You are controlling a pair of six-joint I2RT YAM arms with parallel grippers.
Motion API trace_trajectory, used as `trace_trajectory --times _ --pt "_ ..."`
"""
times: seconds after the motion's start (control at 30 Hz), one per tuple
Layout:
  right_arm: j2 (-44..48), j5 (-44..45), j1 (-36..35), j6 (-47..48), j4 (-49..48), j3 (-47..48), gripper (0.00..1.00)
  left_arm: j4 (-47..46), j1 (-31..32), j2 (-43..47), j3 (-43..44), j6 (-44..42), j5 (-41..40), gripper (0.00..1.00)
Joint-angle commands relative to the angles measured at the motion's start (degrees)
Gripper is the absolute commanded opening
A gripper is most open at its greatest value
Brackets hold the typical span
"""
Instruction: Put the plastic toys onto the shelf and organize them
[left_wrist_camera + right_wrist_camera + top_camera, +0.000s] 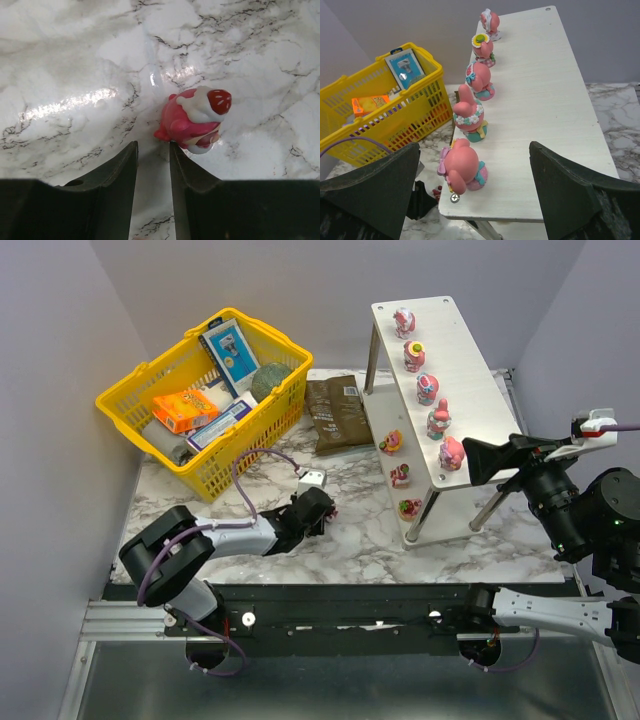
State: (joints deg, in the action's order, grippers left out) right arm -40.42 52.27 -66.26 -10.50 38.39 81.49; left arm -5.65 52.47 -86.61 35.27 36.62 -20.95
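A pink toy with a white top and a red strawberry (195, 119) lies on its side on the marble table, touching the tip of my left gripper's right finger (186, 172). My left gripper (152, 147) (324, 512) is low over the table, narrowly open with nothing between its fingers. The shelf (470, 370) holds several pink toys in a row on its top board (545, 100) and three on its lower board (401, 476). My right gripper (474, 150) (478, 461) is wide open at the shelf's near end, apart from the nearest toy (462, 165).
A yellow basket (200, 472) of grocery boxes stands at the back left and shows in the right wrist view (380, 125). A brown packet (335, 412) lies between basket and shelf. Grey walls close in on three sides.
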Motion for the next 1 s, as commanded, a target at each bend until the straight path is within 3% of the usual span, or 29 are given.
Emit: trace_trajectory --times 0.0,0.43,0.67,0.77,0.97 --pt "0.17 1.17 0.17 -0.31 1.25 1.30 0.97 4.33 -2.10 -3.21 -0.46 0.73 -1.55 0.39" --pt "-1.15 1.78 0.17 0.83 1.16 2.44 0.97 1.08 -6.50 -9.10 4.81 -0.32 1.88 0.36" --pt "-0.18 1.96 0.17 -0.04 1.33 2.00 0.97 3.45 -8.43 -3.23 1.31 0.65 -0.85 0.36" --pt "-0.44 1.78 0.17 -0.04 1.42 2.00 0.97 3.89 -9.84 0.73 1.21 -1.62 0.73 0.42" --pt "-1.06 1.87 0.17 0.66 1.34 2.97 0.97 5.92 -9.93 7.15 3.41 -7.69 5.28 0.68"
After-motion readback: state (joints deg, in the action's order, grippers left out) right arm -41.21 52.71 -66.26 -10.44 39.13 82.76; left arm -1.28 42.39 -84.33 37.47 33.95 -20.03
